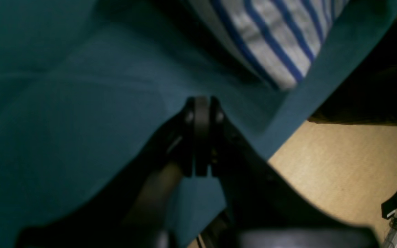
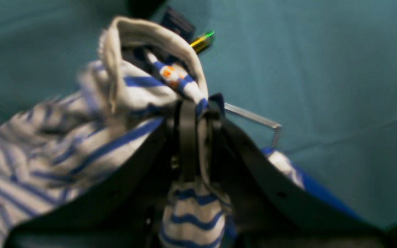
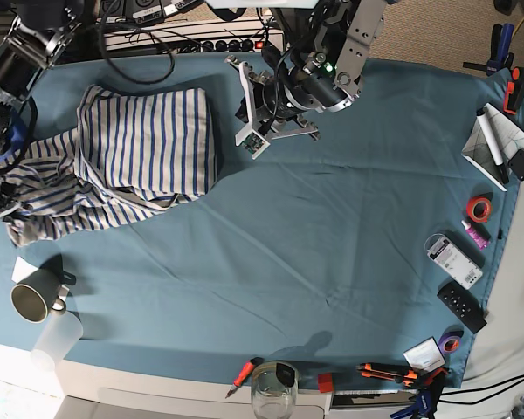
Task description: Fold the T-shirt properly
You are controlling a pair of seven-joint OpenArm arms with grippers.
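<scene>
Teal cloth [image 3: 332,227]; right hand [image 2: 193,106] pinches T-shirt [image 3: 144,144].

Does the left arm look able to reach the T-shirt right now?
Probably yes: the left gripper, shut and empty, hovers over bare table cloth close beside the T-shirt, with nothing between them.
</scene>
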